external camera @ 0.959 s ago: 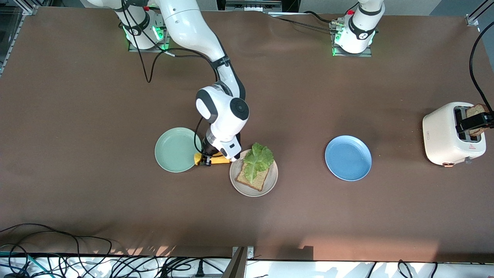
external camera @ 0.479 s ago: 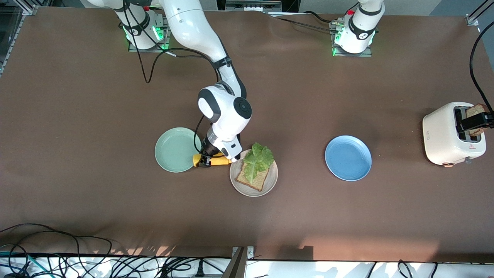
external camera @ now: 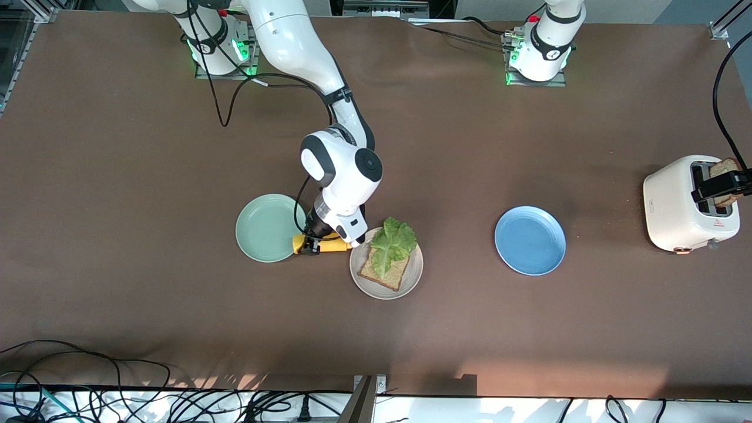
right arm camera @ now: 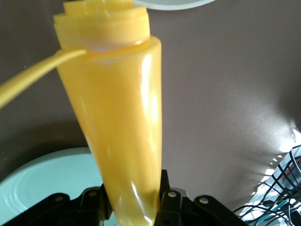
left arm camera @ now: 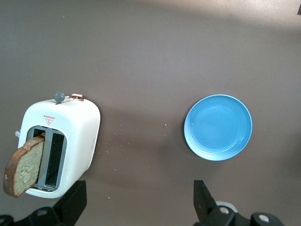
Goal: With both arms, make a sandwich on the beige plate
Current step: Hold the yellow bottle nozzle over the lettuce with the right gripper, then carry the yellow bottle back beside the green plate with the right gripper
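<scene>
Centrally in the front view, the right gripper (external camera: 312,245) clamps a yellow bottle (external camera: 322,243) in the air between the green plate (external camera: 265,228) and the beige plate (external camera: 411,277), which holds bread (external camera: 385,271) and lettuce (external camera: 393,241). At the right edge, the left gripper (external camera: 719,188) hangs spread over the toaster (external camera: 675,205).

Robotics lab: two arm bases (external camera: 536,53) bolted to brown table (external camera: 117,176), loose cables (external camera: 88,376) along edge.

Front cam: high, facing both bases, whole table (external camera: 117,147). Left wrist cam looks down from well up, sharing toaster (left arm camera: 61,146) & blue plate (left arm camera: 217,127). Right wrist cam v. close, prob. downward.
</scene>
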`<state>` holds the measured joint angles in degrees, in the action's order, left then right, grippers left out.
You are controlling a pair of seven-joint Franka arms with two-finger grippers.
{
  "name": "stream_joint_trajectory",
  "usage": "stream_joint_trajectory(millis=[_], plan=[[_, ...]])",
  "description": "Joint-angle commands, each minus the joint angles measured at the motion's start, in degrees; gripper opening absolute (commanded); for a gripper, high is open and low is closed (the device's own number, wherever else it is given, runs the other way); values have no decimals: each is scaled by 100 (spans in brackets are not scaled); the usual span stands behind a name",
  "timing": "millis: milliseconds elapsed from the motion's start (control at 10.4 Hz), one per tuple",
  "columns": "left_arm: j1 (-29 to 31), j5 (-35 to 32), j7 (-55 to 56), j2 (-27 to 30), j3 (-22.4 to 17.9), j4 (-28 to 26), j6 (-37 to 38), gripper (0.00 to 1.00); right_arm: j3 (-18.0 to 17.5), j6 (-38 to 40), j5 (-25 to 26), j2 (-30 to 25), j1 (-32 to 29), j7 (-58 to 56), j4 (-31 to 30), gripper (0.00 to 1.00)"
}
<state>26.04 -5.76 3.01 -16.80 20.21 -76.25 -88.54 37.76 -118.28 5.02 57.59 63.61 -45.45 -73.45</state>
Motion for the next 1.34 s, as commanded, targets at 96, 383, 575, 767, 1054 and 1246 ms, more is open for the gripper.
stream_joint_trajectory(millis=[96,383,575,767,1054,1246], plan=[[-20,119,-55,55,-35,-30,83,100,99,121,70,113,11,80,190,0],[-20,119,-107,54,-35,-39,83,100,-57,130,70,8,-155,63,190,0],[-12,110,-134,46,-35,-39,83,100,-514,304,61,-623,-637,-260,7,0],[-12,111,-134,46,-43,-39,83,100,-1284,882,-523,-1308,-1714,-805,-117,0],[59,102,-143,28,-70,-39,83,100,-2035,1035,-1422,-1767,-3097,-2376,-362,0],[198,-12,-134,-138,-114,-39,83,100,-2456,1218,-2063,-1900,-3862,-3544,-460,0]])
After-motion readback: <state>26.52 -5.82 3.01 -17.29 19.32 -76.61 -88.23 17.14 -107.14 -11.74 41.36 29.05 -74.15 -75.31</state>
